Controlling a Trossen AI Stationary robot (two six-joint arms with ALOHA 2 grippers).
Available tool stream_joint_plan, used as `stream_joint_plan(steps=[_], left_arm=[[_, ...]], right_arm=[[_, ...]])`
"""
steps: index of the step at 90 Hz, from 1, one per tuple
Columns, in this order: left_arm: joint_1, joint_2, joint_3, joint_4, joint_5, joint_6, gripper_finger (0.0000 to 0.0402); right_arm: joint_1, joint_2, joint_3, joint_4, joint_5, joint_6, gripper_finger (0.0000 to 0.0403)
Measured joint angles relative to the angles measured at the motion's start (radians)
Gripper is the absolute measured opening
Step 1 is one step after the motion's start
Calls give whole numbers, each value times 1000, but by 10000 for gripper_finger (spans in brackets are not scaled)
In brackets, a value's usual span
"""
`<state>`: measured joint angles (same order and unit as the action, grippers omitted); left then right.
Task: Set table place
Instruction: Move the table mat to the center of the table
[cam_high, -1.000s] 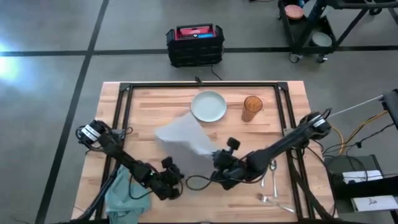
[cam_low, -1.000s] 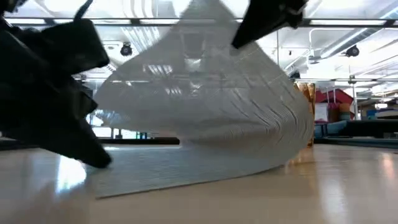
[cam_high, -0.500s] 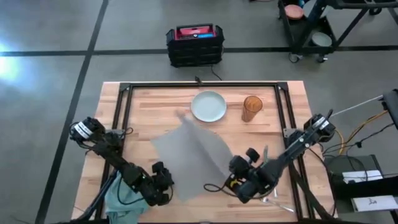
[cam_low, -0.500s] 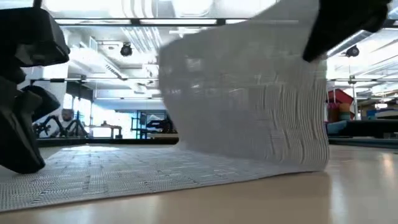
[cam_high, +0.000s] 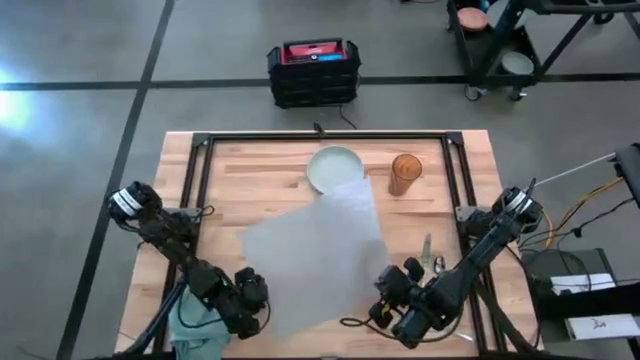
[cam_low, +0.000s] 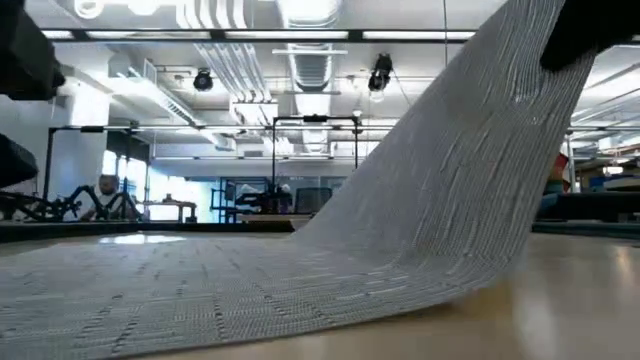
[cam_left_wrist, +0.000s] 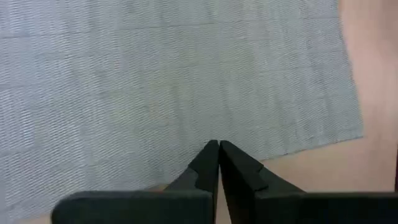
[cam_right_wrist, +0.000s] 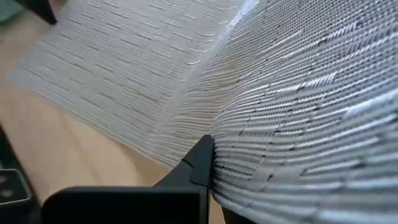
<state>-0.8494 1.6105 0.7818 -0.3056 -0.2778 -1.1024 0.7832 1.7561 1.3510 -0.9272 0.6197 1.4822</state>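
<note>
Barely begun: right tool (cam_high: 388, 306) grips the half-raised placemat (cam_high: 315, 255), left tool (cam_left_wrist: 217, 149) clenched empty; plate (cam_high: 330, 165), cup (cam_high: 405, 173), cutlery (cam_high: 432, 262) unplaced.

left arm (cam_high: 175, 250): dark, jointed links; pale round cap seen at the shoulder end
right arm (cam_high: 470, 262): dark links; pale cap likewise; yellow mark noted near the wrist
left gripper (cam_left_wrist: 217, 149): black, tapered fingers

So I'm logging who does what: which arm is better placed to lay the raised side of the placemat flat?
The right arm, probably: its gripper holds the placemat's raised edge. The left gripper is shut on nothing.
</note>
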Motion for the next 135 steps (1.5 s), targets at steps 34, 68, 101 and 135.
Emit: stream_joint_plan(steps=[34,68,101,135], left_arm=[[-3,-26,14,-79,-162,-49,0],[-2,-27,66,-15,-195,-1,0],[-1,62,53,27,-175,-27,0],[4,67,48,-29,-172,-24,0]], right_arm=[[20,-1,-8,4,-87,5,95],[-7,-45,77,-15,-235,-346,185],[-208,1,-143,6,-201,-550,169],[-244,13,-385,319,-239,-519,132]])
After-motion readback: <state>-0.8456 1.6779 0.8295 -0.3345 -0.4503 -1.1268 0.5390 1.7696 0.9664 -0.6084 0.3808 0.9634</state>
